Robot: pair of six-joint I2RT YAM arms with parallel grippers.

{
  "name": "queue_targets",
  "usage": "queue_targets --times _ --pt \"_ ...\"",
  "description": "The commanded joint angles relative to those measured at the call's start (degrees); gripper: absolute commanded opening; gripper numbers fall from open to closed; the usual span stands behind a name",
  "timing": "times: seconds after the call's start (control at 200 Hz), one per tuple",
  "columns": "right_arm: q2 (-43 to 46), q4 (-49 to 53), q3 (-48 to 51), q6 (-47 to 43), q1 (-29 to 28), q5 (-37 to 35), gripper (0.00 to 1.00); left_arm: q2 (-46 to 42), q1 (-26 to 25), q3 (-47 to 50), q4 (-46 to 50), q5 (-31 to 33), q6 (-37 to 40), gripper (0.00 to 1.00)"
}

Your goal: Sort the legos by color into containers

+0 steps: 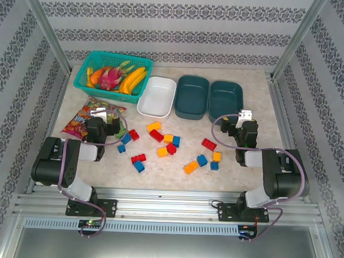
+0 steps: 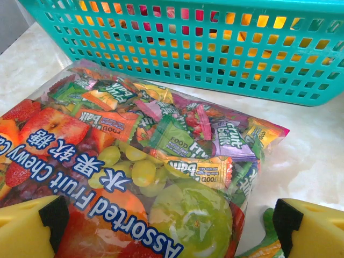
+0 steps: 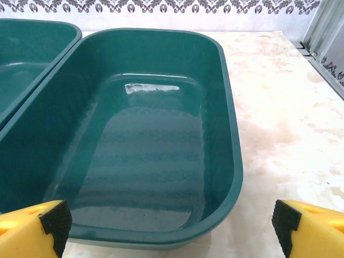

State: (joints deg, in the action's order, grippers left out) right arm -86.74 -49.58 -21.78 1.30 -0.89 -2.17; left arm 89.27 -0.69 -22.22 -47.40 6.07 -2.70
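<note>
Several red, blue and yellow-orange legos lie scattered mid-table, among them a red one (image 1: 156, 135), a yellow one (image 1: 191, 167) and a blue one (image 1: 139, 166). Behind them stand a white tub (image 1: 156, 97) and two dark teal tubs (image 1: 191, 97) (image 1: 226, 101), all three empty. My left gripper (image 1: 105, 119) (image 2: 169, 226) is open, low over the snack bag, left of the bricks. Open too, my right gripper (image 1: 242, 119) (image 3: 171, 226) hovers at the near end of the right teal tub (image 3: 145, 140), with the other teal tub (image 3: 27, 59) to its left.
A colourful snack bag (image 1: 87, 118) (image 2: 129, 177) lies at the left. The turquoise mesh basket (image 1: 112, 75) (image 2: 215, 48) of fruit stands behind it. A green object (image 2: 263, 236) peeks out beside the bag. Metal frame posts and patterned walls ring the table.
</note>
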Motion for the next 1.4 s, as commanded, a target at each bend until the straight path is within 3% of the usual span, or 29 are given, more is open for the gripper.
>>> queue_targets --times 0.0,0.739,0.879,0.984,1.149,1.294,1.334,1.394 --pt "0.3 -1.6 -0.3 0.3 0.1 0.5 0.98 0.1 0.0 -0.3 -2.2 0.4 0.5 1.0" --pt "0.6 -2.1 0.2 0.4 0.1 0.6 0.98 -0.2 0.0 0.0 -2.7 0.2 0.6 1.0" --pt "6.6 2.4 0.1 0.0 -0.4 -0.7 0.98 -7.7 -1.3 -1.1 5.6 5.2 0.3 1.0" --pt "14.6 6.7 0.7 -0.8 -2.5 -5.6 0.98 -15.5 -3.5 -1.8 12.0 11.0 0.9 1.0" --pt "29.5 21.3 -5.9 -0.6 -6.3 -13.9 0.98 -27.4 -7.2 -6.0 24.8 17.6 -0.7 1.0" --pt "36.8 43.8 -23.7 4.8 -10.2 -12.2 0.98 -35.8 -11.0 -12.4 37.7 18.9 -2.1 1.0" --pt "37.0 52.0 -29.8 10.5 -11.6 -15.3 0.98 -37.7 -12.9 -14.2 40.2 19.4 -0.5 1.0" --pt "35.7 72.5 -39.1 30.2 -10.4 -15.1 0.98 -40.5 -14.1 -15.6 41.9 19.7 -3.6 1.0"
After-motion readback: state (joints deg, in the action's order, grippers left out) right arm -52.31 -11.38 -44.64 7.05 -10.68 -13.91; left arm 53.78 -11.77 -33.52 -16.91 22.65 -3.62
